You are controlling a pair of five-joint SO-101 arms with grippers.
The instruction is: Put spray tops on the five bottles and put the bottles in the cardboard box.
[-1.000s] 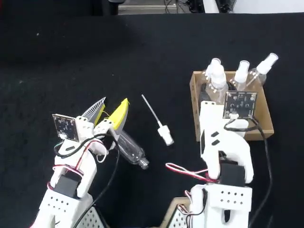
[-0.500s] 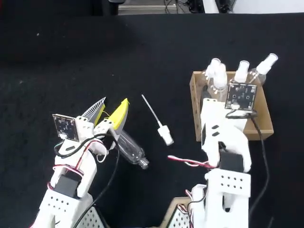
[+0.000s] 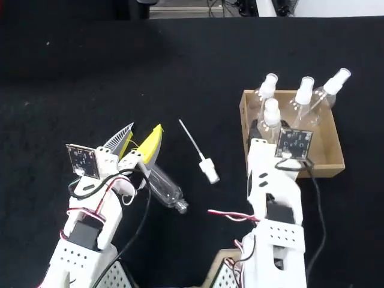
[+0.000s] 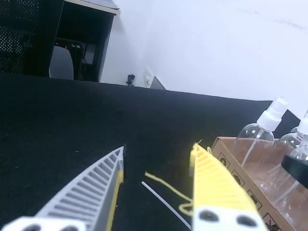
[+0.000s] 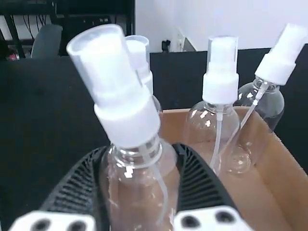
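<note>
By the left wall of the cardboard box (image 3: 336,163), clamps a capped bottle (image 3: 271,114) in the right gripper (image 5: 139,156) near three more bottles (image 3: 304,91) at the far wall, with the left gripper (image 3: 139,139) spread wide at lower left, and an uncapped bottle (image 3: 167,191) and loose spray top (image 3: 209,170) lying on open black table (image 3: 90,72).

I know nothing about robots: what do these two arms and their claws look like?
The left arm and right arm are blocky white shells. Each wrist carries a small dark square circuit board. Alongside loop black cables and red-and-white wires. The left gripper has pointed, ribbed fingers, one grey, one yellow; the right gripper has black ribbed ones.
</note>
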